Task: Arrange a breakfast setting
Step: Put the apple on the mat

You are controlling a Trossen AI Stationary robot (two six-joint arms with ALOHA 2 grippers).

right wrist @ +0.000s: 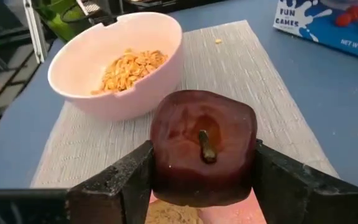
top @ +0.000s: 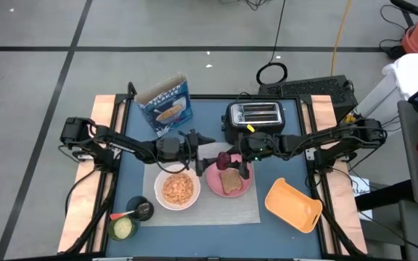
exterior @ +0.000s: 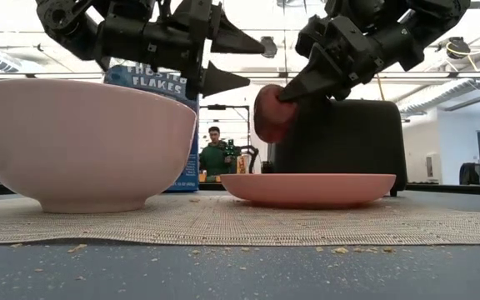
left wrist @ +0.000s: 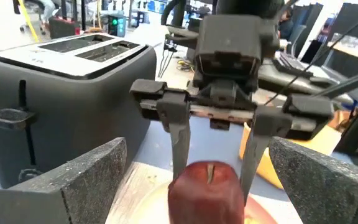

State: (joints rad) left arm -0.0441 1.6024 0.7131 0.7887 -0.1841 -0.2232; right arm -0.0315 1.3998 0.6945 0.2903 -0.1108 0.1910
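My right gripper (top: pixel 232 158) is shut on a small dark red fruit (right wrist: pixel 204 146), held above the left rim of the pink round plate (top: pixel 244 190). A brown toast slice (top: pixel 231 181) lies on the plate. The white round bowl (top: pixel 178 190) holds cereal and stands left of the plate. Both stand on the grey rectangular mat (top: pixel 216 210). My left gripper (top: pixel 207 143) is open, level, just left of the fruit, pointing at it and touching nothing. My right gripper pinches the fruit's two opposite sides (right wrist: pixel 160 168) between its two fingers (right wrist: pixel 120 183), with the stem end (right wrist: pixel 205 146) facing back toward the wrist. The fingers slant down from the table's right side. The fruit is lifted clear, above the plate's rim (exterior: pixel 248 179).
A black toaster (top: pixel 255 116) stands behind the plate and a blue cereal box (top: pixel 167 105) at the far left. A yellow-orange dish (top: pixel 294 205) lies at the near right. A small dark cup (top: pixel 141 209) with a utensil and a green cup (top: pixel 122 228) stand at the near left.
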